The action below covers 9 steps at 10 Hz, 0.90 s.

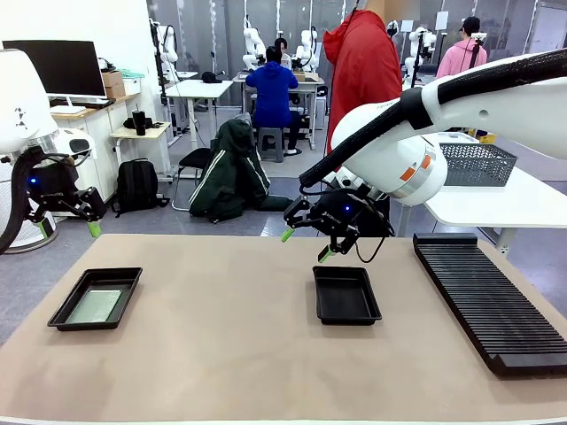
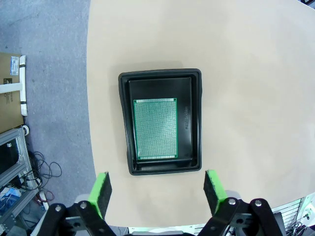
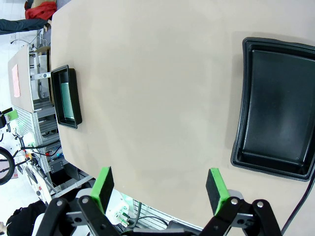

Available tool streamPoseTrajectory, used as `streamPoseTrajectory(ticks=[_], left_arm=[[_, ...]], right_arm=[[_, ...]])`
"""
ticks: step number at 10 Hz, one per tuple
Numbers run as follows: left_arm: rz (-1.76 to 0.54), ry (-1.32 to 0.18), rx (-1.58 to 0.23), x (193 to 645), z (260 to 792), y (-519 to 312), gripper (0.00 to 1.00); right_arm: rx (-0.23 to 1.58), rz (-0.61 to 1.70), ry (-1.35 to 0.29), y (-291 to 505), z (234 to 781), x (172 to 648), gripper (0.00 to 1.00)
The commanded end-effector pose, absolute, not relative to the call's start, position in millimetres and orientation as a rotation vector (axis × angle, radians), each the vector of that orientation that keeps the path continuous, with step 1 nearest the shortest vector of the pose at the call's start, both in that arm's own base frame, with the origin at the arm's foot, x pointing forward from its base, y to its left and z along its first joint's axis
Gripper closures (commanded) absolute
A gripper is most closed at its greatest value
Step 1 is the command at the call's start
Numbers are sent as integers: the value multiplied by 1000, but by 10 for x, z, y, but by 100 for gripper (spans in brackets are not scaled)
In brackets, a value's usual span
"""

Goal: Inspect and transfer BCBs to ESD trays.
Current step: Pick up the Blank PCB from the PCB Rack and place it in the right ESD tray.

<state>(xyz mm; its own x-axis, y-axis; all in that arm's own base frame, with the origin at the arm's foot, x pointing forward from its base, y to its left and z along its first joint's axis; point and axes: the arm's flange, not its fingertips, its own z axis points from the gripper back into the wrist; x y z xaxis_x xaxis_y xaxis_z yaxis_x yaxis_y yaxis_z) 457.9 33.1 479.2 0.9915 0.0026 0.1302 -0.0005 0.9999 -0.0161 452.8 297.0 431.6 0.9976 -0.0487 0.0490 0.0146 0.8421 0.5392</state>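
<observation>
Beige worktop (image 1: 221,363) is being shown carrying two black trays. At the lower left of the front view, the left-hand tray (image 1: 62,312) is being occupied by one pale green board (image 2: 155,129) lying flat on its floor.

In the left wrist view the left fingers (image 2: 102,191) are being held released, wide apart and grasping nothing, at the bottom of the frame, clear of the tray. The board is lying straight ahead of them, up the frame and centred between the two pads. Its long axis is running up the frame, so its narrow width is being presented across the line on which the pads close. By that layout the left arm is being judged much the nearer to the board.

Toward the centre of the front view, the middle tray (image 1: 345,297) is lying bare. The right fingers (image 1: 325,254) are being held released and empty above its far rim, well apart from the board.

At the right edge a long slotted rack (image 1: 487,301) is lying on the worktop. Its slots are holding no boards.
</observation>
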Motion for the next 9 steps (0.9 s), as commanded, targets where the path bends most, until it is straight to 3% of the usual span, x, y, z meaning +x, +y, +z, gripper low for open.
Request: streamPoseTrajectory(ticks=[1, 9], left_arm=[[4, -138, -24, 4574, 4776, 333, 0], [4, -138, -24, 4574, 4776, 333, 0]], right_arm=[[553, -48, -63, 2979, 4319, 4527, 0], [553, -48, -63, 2979, 4319, 4527, 0]])
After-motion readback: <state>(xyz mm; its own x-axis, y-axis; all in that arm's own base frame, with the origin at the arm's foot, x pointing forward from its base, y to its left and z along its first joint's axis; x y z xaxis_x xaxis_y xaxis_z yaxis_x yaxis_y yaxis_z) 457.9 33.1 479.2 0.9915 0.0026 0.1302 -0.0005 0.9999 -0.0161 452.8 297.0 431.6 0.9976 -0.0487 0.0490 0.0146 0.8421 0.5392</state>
